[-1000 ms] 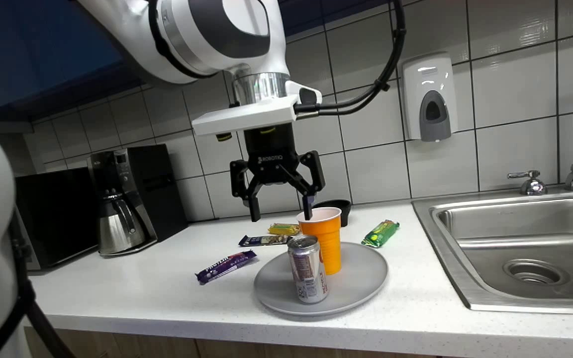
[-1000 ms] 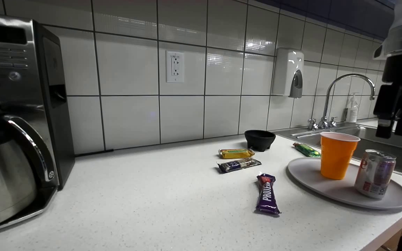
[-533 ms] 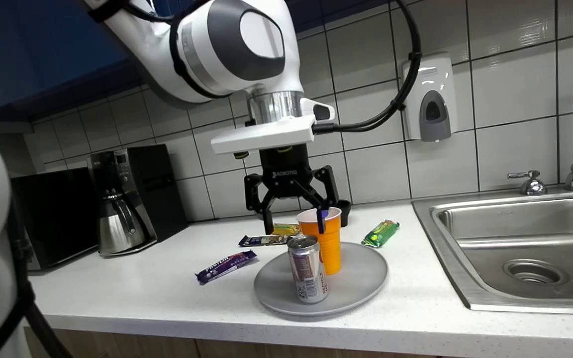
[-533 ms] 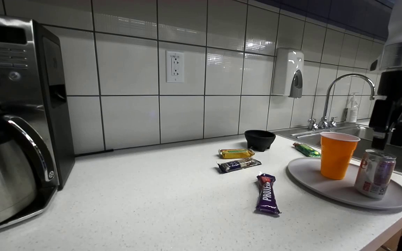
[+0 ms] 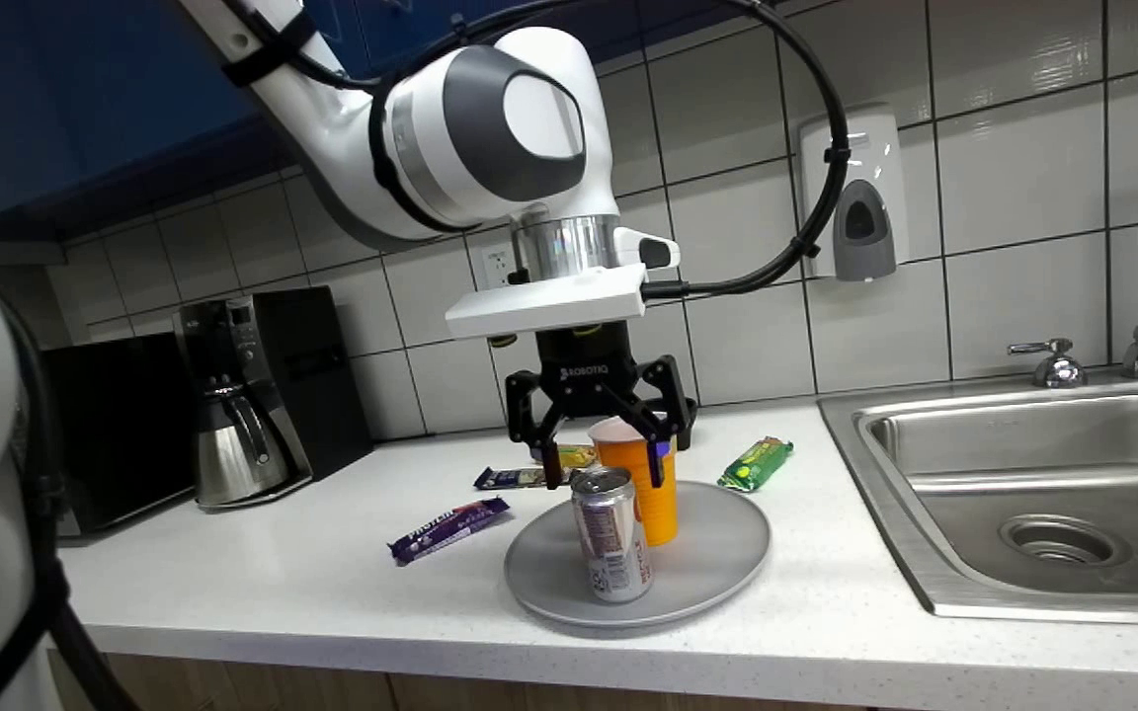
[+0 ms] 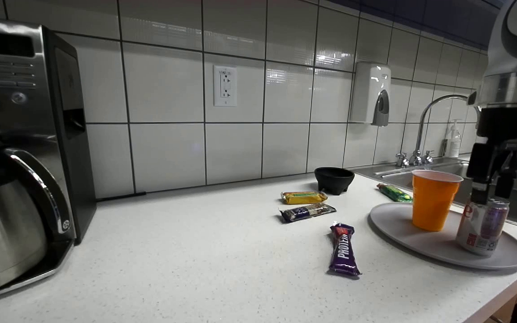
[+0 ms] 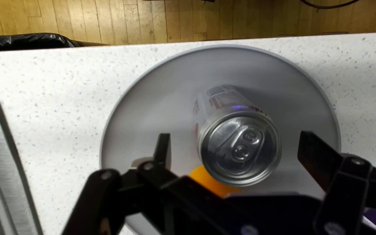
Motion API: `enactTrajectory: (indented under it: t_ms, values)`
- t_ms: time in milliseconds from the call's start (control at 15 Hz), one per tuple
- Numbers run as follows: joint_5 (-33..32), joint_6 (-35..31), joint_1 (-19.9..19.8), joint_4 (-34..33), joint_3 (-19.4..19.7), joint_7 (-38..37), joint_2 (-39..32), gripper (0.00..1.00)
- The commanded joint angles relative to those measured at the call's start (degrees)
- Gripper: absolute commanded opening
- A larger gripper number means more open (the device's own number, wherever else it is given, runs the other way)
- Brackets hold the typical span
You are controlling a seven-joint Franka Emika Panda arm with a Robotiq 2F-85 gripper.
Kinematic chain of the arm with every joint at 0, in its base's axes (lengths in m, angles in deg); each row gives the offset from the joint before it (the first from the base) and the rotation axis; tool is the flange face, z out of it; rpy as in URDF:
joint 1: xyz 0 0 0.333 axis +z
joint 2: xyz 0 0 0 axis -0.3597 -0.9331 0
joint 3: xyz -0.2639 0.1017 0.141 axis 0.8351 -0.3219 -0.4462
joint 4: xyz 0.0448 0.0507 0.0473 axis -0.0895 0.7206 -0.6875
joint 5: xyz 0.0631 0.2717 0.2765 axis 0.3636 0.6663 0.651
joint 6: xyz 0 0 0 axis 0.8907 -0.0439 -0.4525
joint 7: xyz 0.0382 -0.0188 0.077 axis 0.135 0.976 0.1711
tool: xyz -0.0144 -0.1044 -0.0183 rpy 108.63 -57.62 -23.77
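Lined up with the can (image 5: 612, 538), not yet gripping.
With the gripper (image 5: 606, 482) spread wide, empty, astride the can's top; with the can upright on the plate (image 5: 717, 553), toward the front rim, between the orange cup (image 6: 433, 202) and the front edge of the bench (image 5: 332, 592).

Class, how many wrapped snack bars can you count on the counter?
4: a purple bar beside the plate; a yellow bar near the black bowl; a dark bar between those two; a green bar near the sink. Others could be hidden.

Silver can (image 7: 240, 147), orange cup (image 6: 435, 202), grey plate (image 5: 717, 533), speckled white counter (image 6: 195, 251)
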State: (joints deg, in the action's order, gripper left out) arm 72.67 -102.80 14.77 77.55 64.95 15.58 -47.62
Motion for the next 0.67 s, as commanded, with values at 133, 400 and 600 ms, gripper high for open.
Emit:
enactTrajectory:
  t_ms: [133,400,600]
  values:
    - [0.0,-0.9,-1.0,-2.1,-0.4,1.8,-3.4,1.0]
    - [-0.1,-0.9,-1.1,-2.5,-0.5,1.6,-4.5,1.0]
    - [0.0,-0.9,-0.9,-2.4,-0.8,1.7,-5.0,1.0]
